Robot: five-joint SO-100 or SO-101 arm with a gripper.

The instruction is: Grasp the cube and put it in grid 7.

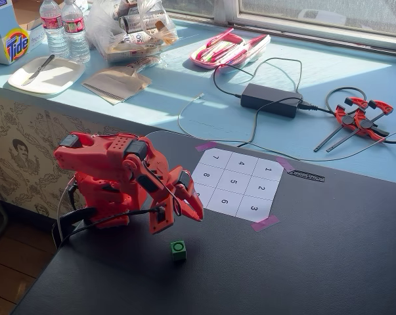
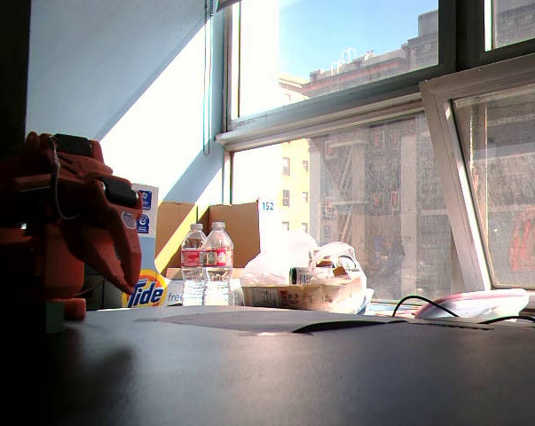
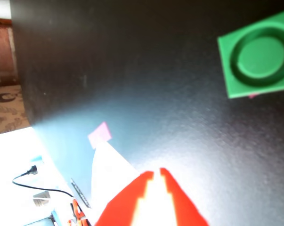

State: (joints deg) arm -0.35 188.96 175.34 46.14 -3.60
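The gripper (image 3: 154, 176) sits closest to my wrist camera, its red tips nearly together with only a thin slit between them and nothing held. The cube (image 3: 257, 55) lies up in the far corner of that view, well off the jaw line, resting flat on the black table (image 3: 132, 70). In a fixed view the cube (image 1: 178, 249) is on the mat just below and in front of the gripper (image 1: 184, 213), apart from it, and well clear of the sheet (image 1: 237, 186).

I judge I'm in the approach, so I need to spread the jaws first, swing until the cube is centred between them, then descend squarely so a finger doesn't nudge it away.

Grid 7 (image 1: 215, 158) is the sheet's far left corner cell in that view, and it's empty, as are all the other cells. On the sill behind, a pink tray (image 1: 227, 49) holds what look like utensils.
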